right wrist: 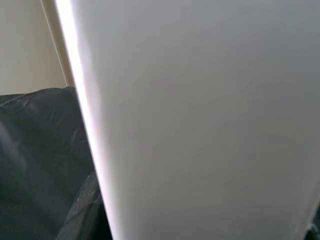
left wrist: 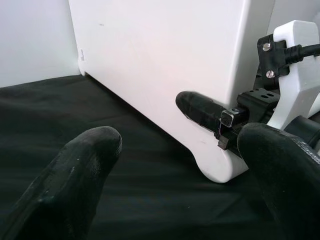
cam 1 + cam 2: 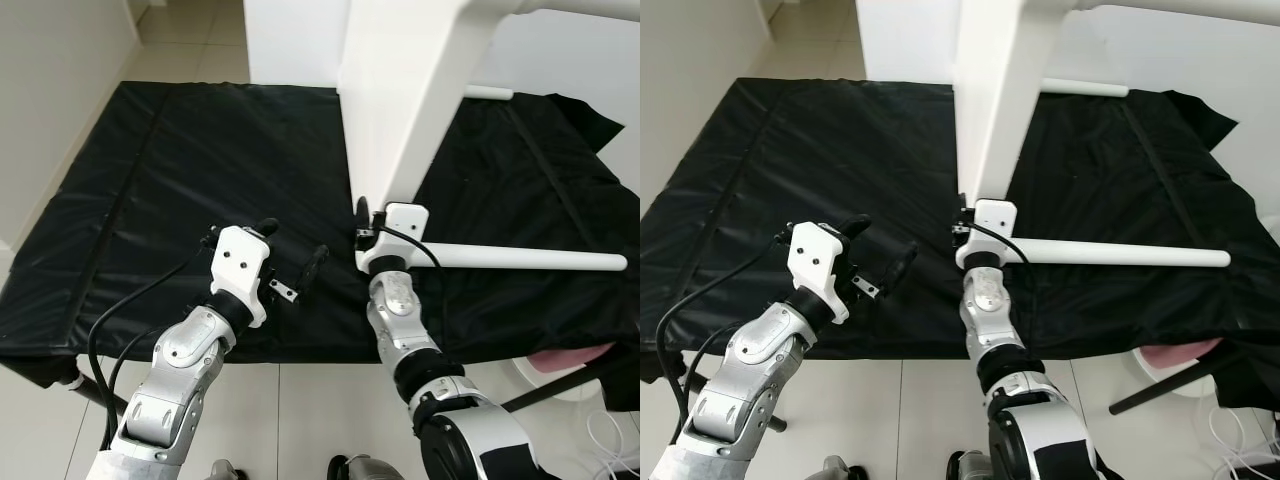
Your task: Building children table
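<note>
White table leg (image 3: 415,110) standing on the black mat (image 3: 200,170), foot at centre. Right hand (image 3: 365,228) reaches up against the foot at its 6 o'clock; finger spread cannot be told. Left hand (image 3: 290,255), at 8 o'clock, hovers wide open, empty, fingers (image 2: 75,185) pointing toward the foot.

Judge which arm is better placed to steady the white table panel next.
Right, probably. The right gripper is already against the foot of the white panel, beside the white rod. The left gripper hovers open over the black mat, apart from the panel.
</note>
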Tool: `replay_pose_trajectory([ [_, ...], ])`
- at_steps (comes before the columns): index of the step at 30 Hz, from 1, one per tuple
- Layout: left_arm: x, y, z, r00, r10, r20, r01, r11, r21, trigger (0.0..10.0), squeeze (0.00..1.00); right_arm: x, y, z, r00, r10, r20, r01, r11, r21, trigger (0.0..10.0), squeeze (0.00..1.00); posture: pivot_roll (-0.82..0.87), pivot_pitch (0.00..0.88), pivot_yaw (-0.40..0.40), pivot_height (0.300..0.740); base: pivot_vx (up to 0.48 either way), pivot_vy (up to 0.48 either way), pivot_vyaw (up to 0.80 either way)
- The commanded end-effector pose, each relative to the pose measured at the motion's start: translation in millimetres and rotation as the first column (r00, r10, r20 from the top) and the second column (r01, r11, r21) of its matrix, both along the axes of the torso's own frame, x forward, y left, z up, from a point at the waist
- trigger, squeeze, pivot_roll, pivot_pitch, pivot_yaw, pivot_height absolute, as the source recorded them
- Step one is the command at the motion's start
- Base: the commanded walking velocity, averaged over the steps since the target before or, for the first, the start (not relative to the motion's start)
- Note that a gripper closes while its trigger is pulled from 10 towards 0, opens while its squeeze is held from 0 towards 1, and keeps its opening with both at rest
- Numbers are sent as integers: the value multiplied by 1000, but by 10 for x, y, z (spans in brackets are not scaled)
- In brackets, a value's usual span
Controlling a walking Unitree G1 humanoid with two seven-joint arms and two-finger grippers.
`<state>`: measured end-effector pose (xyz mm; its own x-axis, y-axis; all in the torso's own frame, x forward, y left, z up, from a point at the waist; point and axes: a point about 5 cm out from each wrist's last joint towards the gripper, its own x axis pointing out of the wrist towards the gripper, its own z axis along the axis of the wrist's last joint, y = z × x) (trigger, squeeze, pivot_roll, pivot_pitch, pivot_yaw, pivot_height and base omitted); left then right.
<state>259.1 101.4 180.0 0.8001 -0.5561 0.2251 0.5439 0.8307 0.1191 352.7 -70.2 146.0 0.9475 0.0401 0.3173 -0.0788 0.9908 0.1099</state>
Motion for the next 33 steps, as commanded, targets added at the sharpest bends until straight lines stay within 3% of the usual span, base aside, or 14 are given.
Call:
replay_pose_trajectory([
  [1,-15,-16,22,1000,-27,1,27,1000,4,10000,0,-45,374,129,991,126,53,-126,992,-17,0,0,72,116,12,740,0,0,0],
  [2,-15,-16,22,1000,-27,1,27,1000,4,10000,0,-45,374,129,991,126,53,-126,992,-17,0,0,72,116,12,740,0,0,0],
  [6,-6,-28,-4,1000,-30,-6,30,1000,4,10000,0,-138,666,206,973,214,90,-212,977,-25,0,0,64,115,2,740,0,0,0],
  [10,-5,-34,-8,1000,-28,-7,28,1000,2,10000,0,-159,710,208,970,223,93,-222,975,-22,0,0,69,113,-9,740,0,0,0],
  [20,-50,-26,-37,1000,-13,-16,13,1000,-5,10000,0,-293,649,152,964,227,141,-225,974,-32,0,0,68,118,-25,740,0,0,0],
  [24,-62,-41,-44,1000,-12,-19,12,1000,-6,10000,0,-419,609,197,949,243,201,-242,970,-33,0,0,75,115,-26,740,0,0,0],
  [31,-64,-29,-59,1000,-15,-26,15,1000,-3,10000,0,-450,561,269,948,232,219,-238,971,2,0,0,75,104,-18,740,0,0,0],
  [33,-58,-24,-61,1000,-17,-26,17,1000,1,10000,0,-418,562,380,945,227,235,-240,970,29,0,0,77,104,-18,740,0,0,0],
])
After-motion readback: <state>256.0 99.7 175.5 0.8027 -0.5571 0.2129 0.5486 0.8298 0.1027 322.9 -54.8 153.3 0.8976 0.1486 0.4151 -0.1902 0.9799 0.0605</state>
